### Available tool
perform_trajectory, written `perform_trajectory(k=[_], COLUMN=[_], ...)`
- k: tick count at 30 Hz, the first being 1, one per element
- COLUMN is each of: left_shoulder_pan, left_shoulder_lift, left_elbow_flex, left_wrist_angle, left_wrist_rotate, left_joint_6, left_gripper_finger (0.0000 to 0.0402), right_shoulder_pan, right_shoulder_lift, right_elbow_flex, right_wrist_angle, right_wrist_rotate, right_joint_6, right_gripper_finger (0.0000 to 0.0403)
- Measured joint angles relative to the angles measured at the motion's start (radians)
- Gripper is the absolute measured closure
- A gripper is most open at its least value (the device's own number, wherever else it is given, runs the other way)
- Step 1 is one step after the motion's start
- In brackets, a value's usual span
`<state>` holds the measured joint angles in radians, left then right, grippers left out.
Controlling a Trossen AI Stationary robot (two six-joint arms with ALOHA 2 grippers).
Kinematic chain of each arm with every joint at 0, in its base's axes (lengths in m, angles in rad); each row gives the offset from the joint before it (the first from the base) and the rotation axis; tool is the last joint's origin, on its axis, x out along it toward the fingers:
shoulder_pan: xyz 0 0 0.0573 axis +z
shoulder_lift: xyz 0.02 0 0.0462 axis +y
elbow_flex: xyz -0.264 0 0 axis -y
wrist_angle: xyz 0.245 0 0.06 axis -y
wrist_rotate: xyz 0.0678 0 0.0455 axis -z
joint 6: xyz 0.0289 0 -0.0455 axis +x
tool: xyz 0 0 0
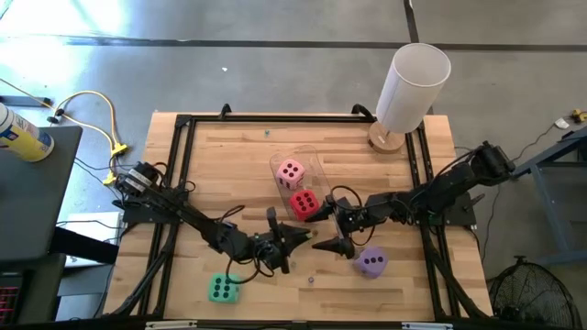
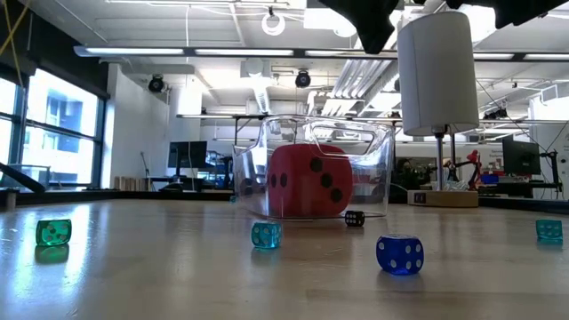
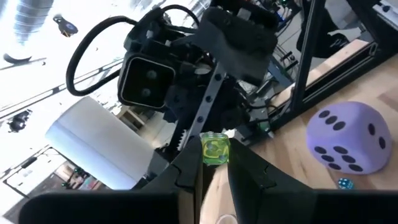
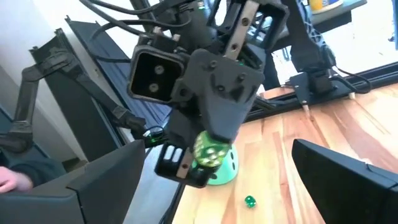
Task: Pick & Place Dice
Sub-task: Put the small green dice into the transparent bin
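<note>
Though two dice look placed, the job reads as about half done.

High view: the pink die (image 1: 291, 170) and red die (image 1: 304, 204) sit inside the clear bin (image 1: 316, 165), mid-table. The green die (image 1: 223, 290) is on bare wood near the front left. The purple die (image 1: 371, 262) is on bare wood front right, well apart from the bin. The left gripper (image 1: 305, 237) and right gripper (image 1: 324, 245) face each other, tips near, in front of the bin and between the two loose dice.

Low view: the red die shows through the bin wall and the pink one is hidden behind it. Several small dice (image 2: 399, 253) lie scattered on the table in front. Dark gripper tips are visible here at the top edge.

Left wrist view: the left jaws are nearly together, pinching a small yellow-green die (image 3: 216, 149) at the tips. The right gripper is just beyond it. The purple die is on the wood off to the side, untouched.

Right wrist view: the right fingers (image 4: 348, 180) are spread wide with nothing between them. The left gripper holds the small die up in front of them, and the green die is on the table behind.

Judgement: this looks like a hand-over of the small die, not yet taken by the right. Green and purple are still to be picked and binned, if the bin is the goal.
</note>
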<state>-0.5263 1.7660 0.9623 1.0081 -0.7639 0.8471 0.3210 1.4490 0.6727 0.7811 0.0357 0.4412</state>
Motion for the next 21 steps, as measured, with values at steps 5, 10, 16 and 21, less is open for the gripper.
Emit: perform_trajectory(k=[5,10,16,21], left_shoulder_pan=[0.004,0.004,0.004,0.004], left_shoulder_lift=[0.000,0.000,0.000,0.000], left_elbow_flex=[0.000,0.000,0.000,0.000], left_wrist_angle=[-0.014,-0.029,-0.044,-0.043], left_wrist_rotate=[0.000,0.000,0.000,0.000], left_joint_6=[-0.013,-0.010,-0.009,-0.009], left_gripper_finger=[0.0354,0.0347,0.0346,0.0345], right_shoulder_pan=[-0.002,-0.002,-0.003,-0.003], right_shoulder_lift=[0.000,0.000,-0.001,-0.001], right_elbow_flex=[0.000,0.000,0.000,0.000], right_wrist_angle=[-0.014,-0.014,-0.014,-0.014], right_wrist_rotate=[0.022,0.035,0.036,0.036], right_joint_6=[0.000,0.000,-0.001,-0.001], right_gripper_finger=[0.0028,0.0080,0.0140,0.0174])
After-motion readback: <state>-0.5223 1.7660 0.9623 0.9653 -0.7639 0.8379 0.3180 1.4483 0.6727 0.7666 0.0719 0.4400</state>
